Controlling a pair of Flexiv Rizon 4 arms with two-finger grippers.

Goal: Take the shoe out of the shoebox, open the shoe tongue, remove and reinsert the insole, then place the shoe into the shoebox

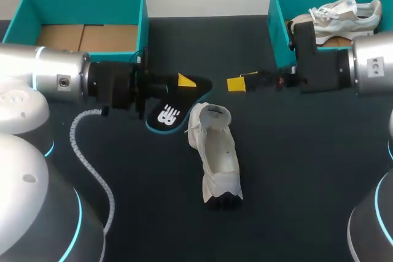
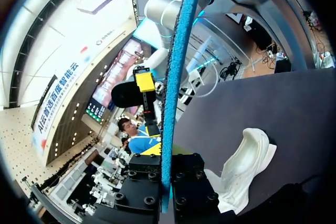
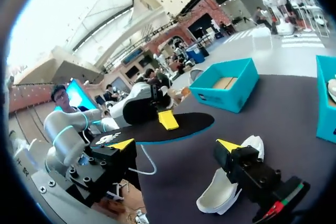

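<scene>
Left gripper (image 1: pixel 183 84) clenched on insole (image 1: pixel 167 110), held above table. Right gripper (image 1: pixel 236 83) released, just beside insole tip. Shoe (image 1: pixel 218 151) laid on table between both grippers; long axis toward robot, opening at near end, far end beside insole.

left gripper (image 1: pixel 184 82): points right, fingers pinch the insole (image 1: pixel 167 113) | right gripper (image 1: pixel 241 81): points left, fingers wide apart | both arms level, tips facing each other
</scene>
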